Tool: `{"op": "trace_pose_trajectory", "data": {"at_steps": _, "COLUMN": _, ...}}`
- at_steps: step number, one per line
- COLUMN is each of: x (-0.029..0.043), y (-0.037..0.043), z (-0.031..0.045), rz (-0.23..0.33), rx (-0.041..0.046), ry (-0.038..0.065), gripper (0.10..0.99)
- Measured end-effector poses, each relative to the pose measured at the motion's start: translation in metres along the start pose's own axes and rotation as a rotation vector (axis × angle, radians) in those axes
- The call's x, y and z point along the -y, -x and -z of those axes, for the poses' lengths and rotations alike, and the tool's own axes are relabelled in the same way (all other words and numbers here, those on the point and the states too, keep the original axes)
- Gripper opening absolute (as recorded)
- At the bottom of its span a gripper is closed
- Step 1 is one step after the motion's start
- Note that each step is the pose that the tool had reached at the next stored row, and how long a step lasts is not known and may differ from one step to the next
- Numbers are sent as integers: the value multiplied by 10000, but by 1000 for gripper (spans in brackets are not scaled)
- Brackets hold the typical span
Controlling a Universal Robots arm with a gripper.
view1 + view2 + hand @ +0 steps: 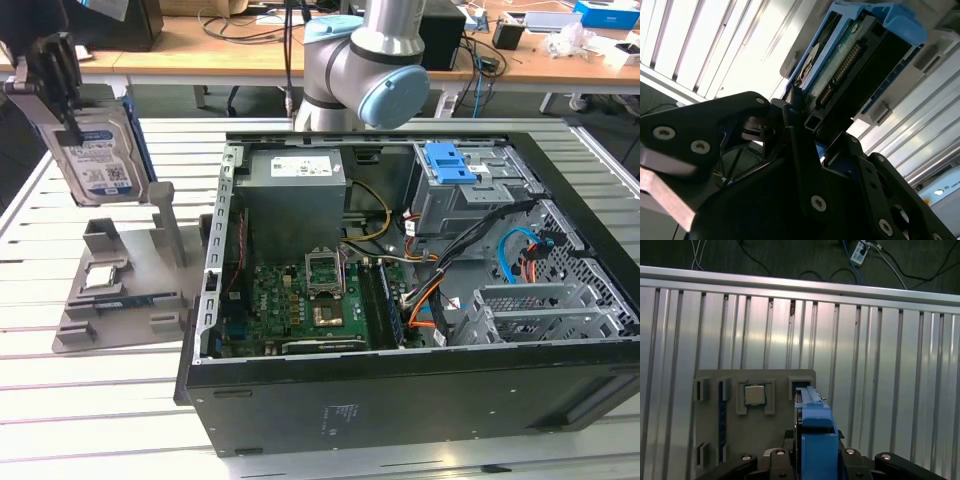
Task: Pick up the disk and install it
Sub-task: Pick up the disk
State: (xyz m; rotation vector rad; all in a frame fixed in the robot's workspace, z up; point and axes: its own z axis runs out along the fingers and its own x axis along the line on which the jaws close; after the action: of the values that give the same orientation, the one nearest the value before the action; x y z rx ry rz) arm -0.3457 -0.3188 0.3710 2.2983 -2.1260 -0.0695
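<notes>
Closest in the second wrist view are my own black links and screws, and past them my jaws are closed tight on one end of the disk (850, 55), pinching its blue carrier from both sides with no gap to spare. That view shows the disk's underside: green circuit board and a row of connector pins. The first wrist view looks along the carrier's blue edge (815, 425) down onto the grey fixture (755, 385), where the small square processor chip (754, 394) sits in its pocket on the slatted metal surface (880, 365).

The exterior view gives the labelled face: the disk (100, 155) hangs upright in my grip at the exterior view's left, above the fixture (120, 290) and clear of its base, outside the open computer case (400, 400). Its label is white and blue with barcodes; I cannot read the print. Inside the case a blue latch piece (450, 162) sits atop the grey drive cage (470, 205). A white sticker marks the power supply (305, 165) and faint print the case's black side, neither legible.
</notes>
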Motion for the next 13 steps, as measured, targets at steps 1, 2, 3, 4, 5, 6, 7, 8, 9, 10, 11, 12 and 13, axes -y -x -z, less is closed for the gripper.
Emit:
{"op": "trace_pose_trajectory", "data": {"at_steps": 1, "x": -1, "y": 1, "z": 16, "rz": 0, "rx": 0, "ry": 0, "gripper": 365}}
{"op": "trace_pose_trajectory", "data": {"at_steps": 2, "x": -1, "y": 2, "z": 33, "rz": 0, "rx": 1, "ry": 0, "gripper": 365}}
{"op": "trace_pose_trajectory", "data": {"at_steps": 3, "x": -2, "y": 3, "z": 59, "rz": 0, "rx": 0, "ry": 0, "gripper": 365}}
{"op": "trace_pose_trajectory", "data": {"at_steps": 4, "x": -3, "y": 5, "z": 83, "rz": 0, "rx": 0, "ry": 1, "gripper": 365}}
{"op": "trace_pose_trajectory", "data": {"at_steps": 5, "x": -4, "y": 6, "z": 101, "rz": 0, "rx": 0, "ry": 0, "gripper": 365}}
{"op": "trace_pose_trajectory", "data": {"at_steps": 6, "x": -4, "y": 7, "z": 117, "rz": -1, "rx": 0, "ry": 0, "gripper": 365}}
{"op": "trace_pose_trajectory", "data": {"at_steps": 7, "x": -5, "y": 8, "z": 133, "rz": -1, "rx": 0, "ry": 1, "gripper": 365}}
{"op": "trace_pose_trajectory", "data": {"at_steps": 8, "x": -5, "y": 9, "z": 149, "rz": 0, "rx": 0, "ry": 0, "gripper": 365}}
{"op": "trace_pose_trajectory", "data": {"at_steps": 9, "x": -6, "y": 11, "z": 179, "rz": 0, "rx": 0, "ry": 0, "gripper": 365}}
{"op": "trace_pose_trajectory", "data": {"at_steps": 10, "x": -7, "y": 12, "z": 196, "rz": 0, "rx": 0, "ry": 0, "gripper": 365}}
{"op": "trace_pose_trajectory", "data": {"at_steps": 11, "x": -7, "y": 12, "z": 212, "rz": 0, "rx": 0, "ry": 0, "gripper": 365}}
{"op": "trace_pose_trajectory", "data": {"at_steps": 12, "x": -9, "y": 14, "z": 246, "rz": 0, "rx": 0, "ry": 1, "gripper": 365}}
{"op": "trace_pose_trajectory", "data": {"at_steps": 13, "x": -9, "y": 15, "z": 266, "rz": -1, "rx": 0, "ry": 1, "gripper": 365}}
